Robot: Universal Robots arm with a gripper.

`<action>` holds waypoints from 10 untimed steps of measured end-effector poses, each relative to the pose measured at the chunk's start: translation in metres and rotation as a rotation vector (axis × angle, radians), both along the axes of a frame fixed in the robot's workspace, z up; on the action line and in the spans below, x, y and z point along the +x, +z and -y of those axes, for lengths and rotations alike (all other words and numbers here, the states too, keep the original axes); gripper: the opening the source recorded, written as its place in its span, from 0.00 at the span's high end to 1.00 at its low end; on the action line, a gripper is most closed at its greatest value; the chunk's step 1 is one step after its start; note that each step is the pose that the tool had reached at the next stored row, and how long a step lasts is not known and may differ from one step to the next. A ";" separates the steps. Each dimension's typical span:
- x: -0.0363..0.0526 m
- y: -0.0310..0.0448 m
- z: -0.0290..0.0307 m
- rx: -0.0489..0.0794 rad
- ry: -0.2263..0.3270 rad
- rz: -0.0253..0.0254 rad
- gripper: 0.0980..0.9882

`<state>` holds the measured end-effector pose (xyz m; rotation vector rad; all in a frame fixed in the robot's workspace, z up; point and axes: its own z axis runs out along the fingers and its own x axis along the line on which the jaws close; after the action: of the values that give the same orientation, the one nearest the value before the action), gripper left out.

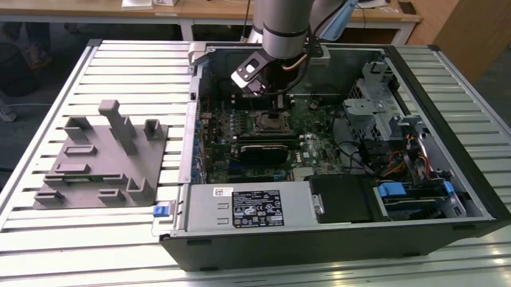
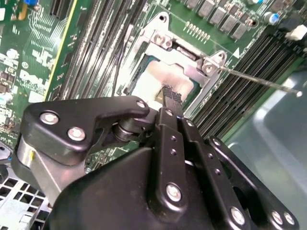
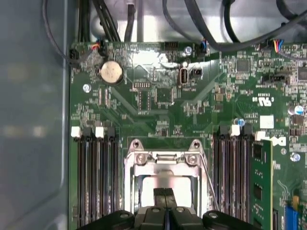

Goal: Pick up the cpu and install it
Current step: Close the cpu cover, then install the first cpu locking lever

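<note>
The cpu (image 3: 152, 183) is a silvery-white square lying flat in the motherboard socket (image 3: 165, 160), inside its metal frame. In the second wrist view the cpu (image 2: 152, 79) shows pale between the frame's sides. My gripper (image 3: 164, 192) hangs straight over it, its two black fingers pressed together with no gap, the tips at or just above the chip's top. The fingertips (image 2: 169, 92) sit over the chip's middle. In the exterior view the gripper (image 1: 277, 112) reaches down into the open computer case over the socket (image 1: 270, 124).
Rows of memory slots (image 3: 96, 182) flank the socket, with a green memory stick (image 3: 261, 184) in one. A thin metal lever (image 2: 259, 79) sticks out beside the socket. A grey tray (image 1: 104, 158) lies outside the case (image 1: 471, 149), at the exterior view's left.
</note>
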<state>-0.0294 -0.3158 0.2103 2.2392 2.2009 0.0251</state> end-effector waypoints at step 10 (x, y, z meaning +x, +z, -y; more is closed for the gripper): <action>0.0006 0.0045 0.0000 0.000 0.000 -0.0001 0.99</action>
<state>-0.0288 -0.3157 0.2148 2.2394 2.2007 0.0250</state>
